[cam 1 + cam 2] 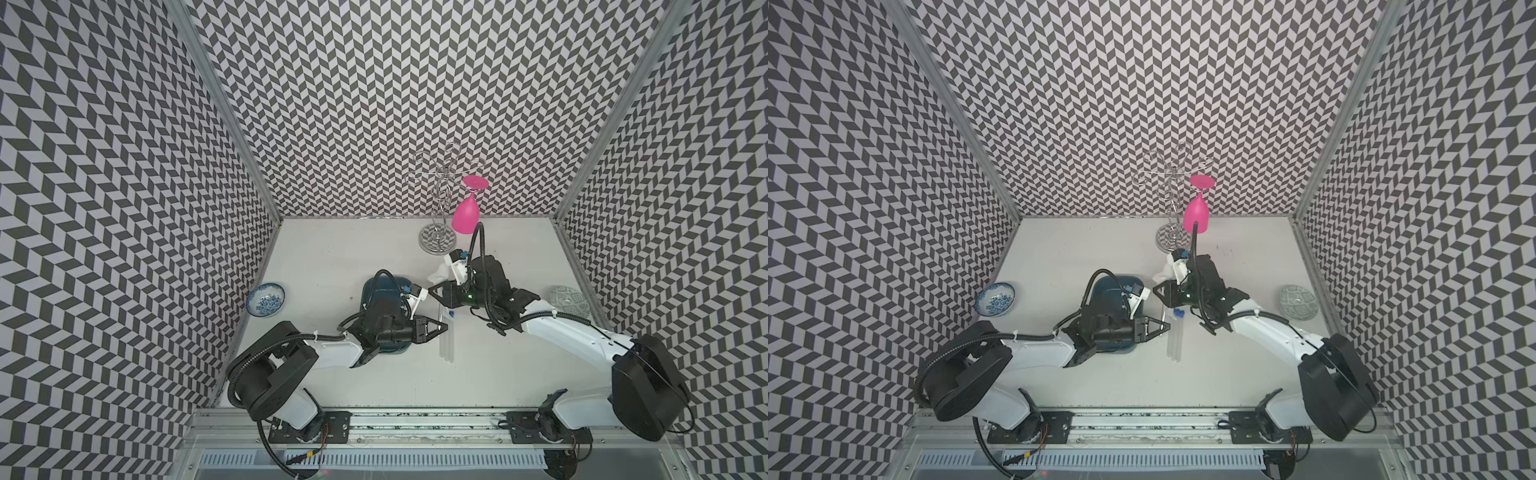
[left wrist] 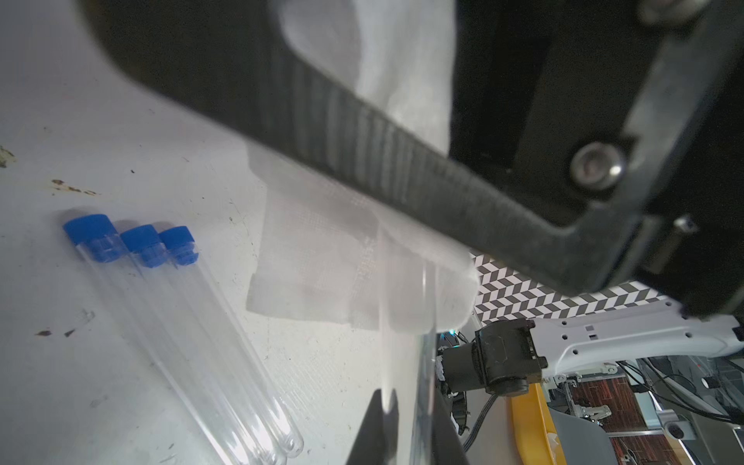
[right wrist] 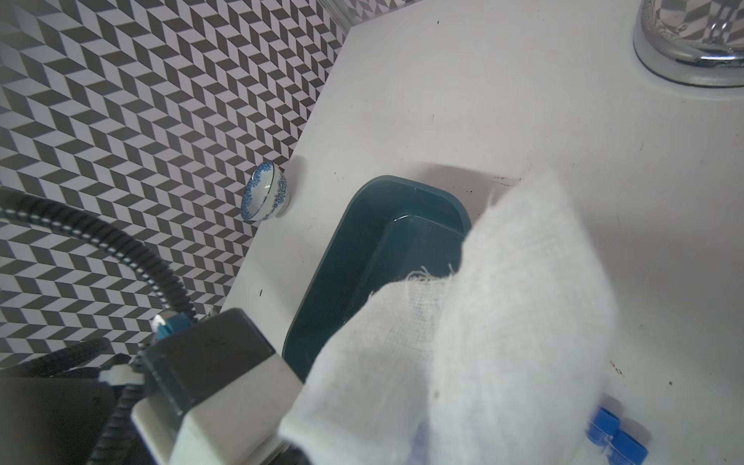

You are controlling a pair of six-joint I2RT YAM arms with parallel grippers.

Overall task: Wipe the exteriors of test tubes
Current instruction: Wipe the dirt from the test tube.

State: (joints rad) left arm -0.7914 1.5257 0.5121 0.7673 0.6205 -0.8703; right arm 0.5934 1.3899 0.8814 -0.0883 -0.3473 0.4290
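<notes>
Three test tubes (image 2: 193, 342) with blue caps (image 2: 141, 241) lie side by side on the white table, seen in both top views (image 1: 448, 347) (image 1: 1174, 343). Another clear test tube (image 2: 406, 362) is pinched in my left gripper (image 2: 406, 437), which is shut on it just right of the teal tray (image 1: 384, 284). Its far end runs into the white tissue (image 2: 322, 273). My right gripper (image 1: 437, 291) is part open at that tissue (image 3: 483, 322) just beyond the lying tubes' caps. The tissue hides its jaws in the right wrist view.
A chrome wire rack (image 1: 437, 239) with a pink glass (image 1: 465, 214) hanging upside down stands at the back. A blue patterned bowl (image 1: 266, 300) sits at the left wall and a green patterned plate (image 1: 569, 302) at the right wall.
</notes>
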